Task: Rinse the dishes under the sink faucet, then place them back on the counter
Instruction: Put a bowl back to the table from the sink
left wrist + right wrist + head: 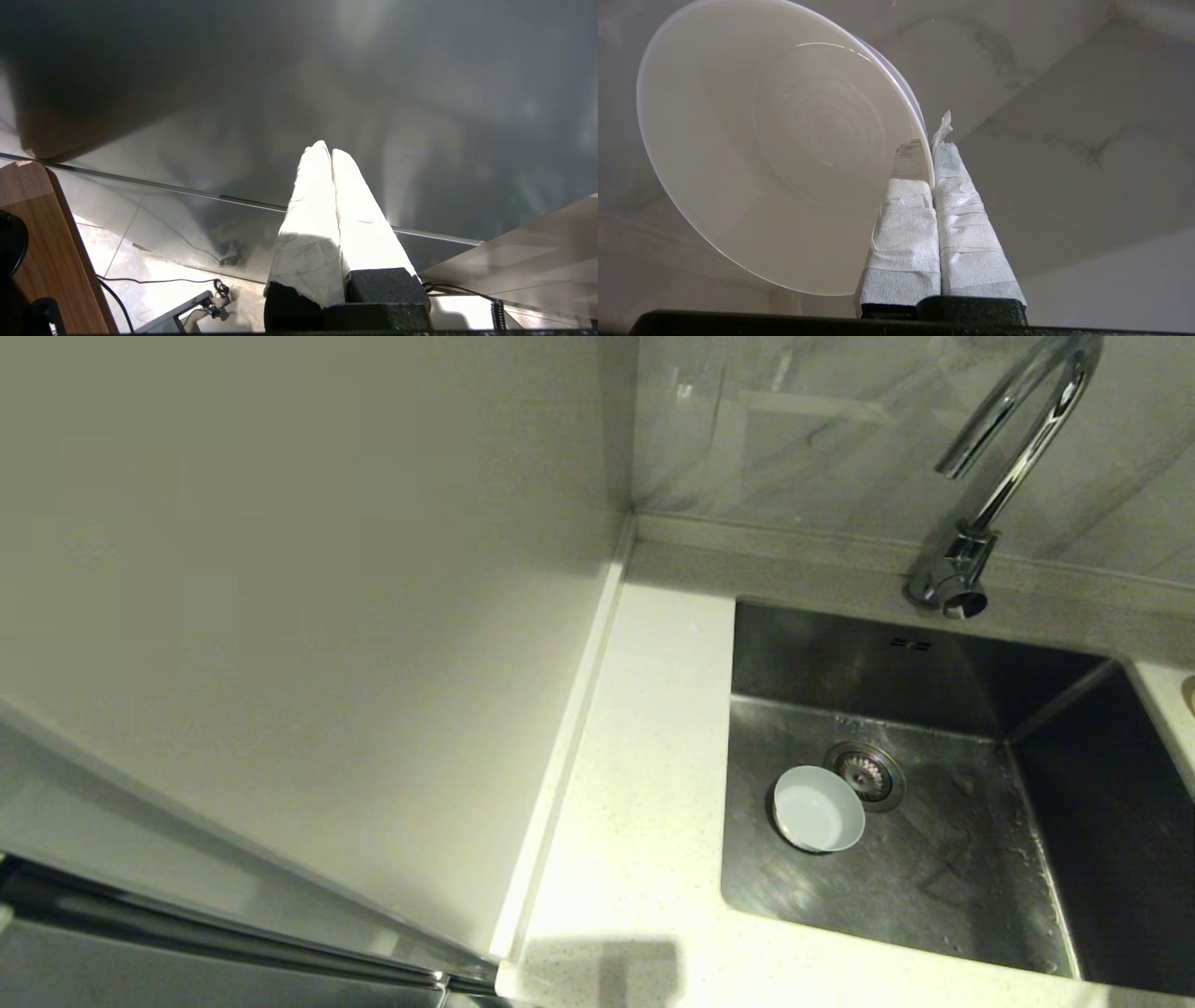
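The white bowl (784, 154) is round, smooth and shallow, with faint rings inside, and the right gripper (933, 154) pinches its rim between 2 taped fingers (962, 224), so the bowl stands tipped on its edge with its open side facing the camera. The blue bowl (818, 808) sits in the sink (934, 859), open side up and leaning a little, touching the drain (866, 773), under the tall faucet (1008, 448). The left gripper (331, 151) is down low beside a wood panel (42, 242), fingers pressed together on nothing.
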Controlling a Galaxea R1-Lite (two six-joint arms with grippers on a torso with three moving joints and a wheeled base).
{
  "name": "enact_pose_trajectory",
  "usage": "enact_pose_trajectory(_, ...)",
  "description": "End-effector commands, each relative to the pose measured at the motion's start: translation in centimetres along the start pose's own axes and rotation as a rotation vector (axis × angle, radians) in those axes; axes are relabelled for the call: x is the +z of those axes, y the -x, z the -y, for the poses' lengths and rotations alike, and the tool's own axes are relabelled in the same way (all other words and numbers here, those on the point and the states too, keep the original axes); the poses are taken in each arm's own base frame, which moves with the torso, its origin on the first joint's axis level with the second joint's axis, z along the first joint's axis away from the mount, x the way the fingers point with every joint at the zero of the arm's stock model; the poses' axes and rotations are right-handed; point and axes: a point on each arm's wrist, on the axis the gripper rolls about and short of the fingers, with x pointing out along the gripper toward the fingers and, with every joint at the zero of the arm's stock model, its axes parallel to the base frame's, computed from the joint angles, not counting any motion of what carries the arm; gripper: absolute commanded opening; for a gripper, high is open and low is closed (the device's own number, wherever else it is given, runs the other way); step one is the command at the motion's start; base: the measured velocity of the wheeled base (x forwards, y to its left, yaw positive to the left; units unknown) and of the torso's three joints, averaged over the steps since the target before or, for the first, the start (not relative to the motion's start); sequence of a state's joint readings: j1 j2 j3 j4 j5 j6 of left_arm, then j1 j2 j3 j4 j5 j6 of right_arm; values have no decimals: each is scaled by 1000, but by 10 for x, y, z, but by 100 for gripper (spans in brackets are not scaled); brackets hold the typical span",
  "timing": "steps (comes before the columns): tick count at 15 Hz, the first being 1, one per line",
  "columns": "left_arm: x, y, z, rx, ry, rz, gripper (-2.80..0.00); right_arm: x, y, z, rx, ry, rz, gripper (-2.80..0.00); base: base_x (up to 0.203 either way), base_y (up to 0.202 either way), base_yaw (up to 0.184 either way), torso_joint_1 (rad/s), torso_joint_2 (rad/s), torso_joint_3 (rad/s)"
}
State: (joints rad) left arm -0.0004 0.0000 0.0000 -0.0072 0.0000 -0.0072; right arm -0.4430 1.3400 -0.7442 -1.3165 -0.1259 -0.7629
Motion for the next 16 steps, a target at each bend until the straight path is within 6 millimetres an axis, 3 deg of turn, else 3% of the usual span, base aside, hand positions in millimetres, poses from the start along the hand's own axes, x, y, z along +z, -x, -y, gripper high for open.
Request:
enact_pose_trajectory(1, -1, 0, 0, 0, 0, -3, -280, -12, 9, -9, 66, 5, -84, -280, 0, 0, 0, 0, 0, 0)
enact_pose_trajectory(3, -1, 0, 0, 0, 0, -1, -280, -18, 1, -16, 193, -13, -259, -280, 0, 0, 0, 0, 0, 0)
enact_pose_trajectory(5, -1, 0, 0, 0, 0, -3, -280, -20, -6, -18, 361, -65, -549, -280, 0, 0, 0, 0, 0, 0)
enact_pose_trajectory(8, -1, 0, 0, 0, 0, -3, -280, -4, -5, -2, 534, -227, -999, -280, 0, 0, 0, 0, 0, 0)
enact_pose_trajectory(10, -1, 0, 0, 0, 0, -3, -280, 0, 1, 2, 491, -437, -1263, -280, 0, 0, 0, 0, 0, 0)
enact_pose_trajectory(12, -1, 0, 0, 0, 0, -3, -280, -13, 11, -3, 438, -541, -1507, -280, 0, 0, 0, 0, 0, 0)
enact_pose_trajectory(16, -1, 0, 0, 0, 0, -3, -280, -21, 26, 0, 442, -787, -1874, -280, 0, 0, 0, 0, 0, 0)
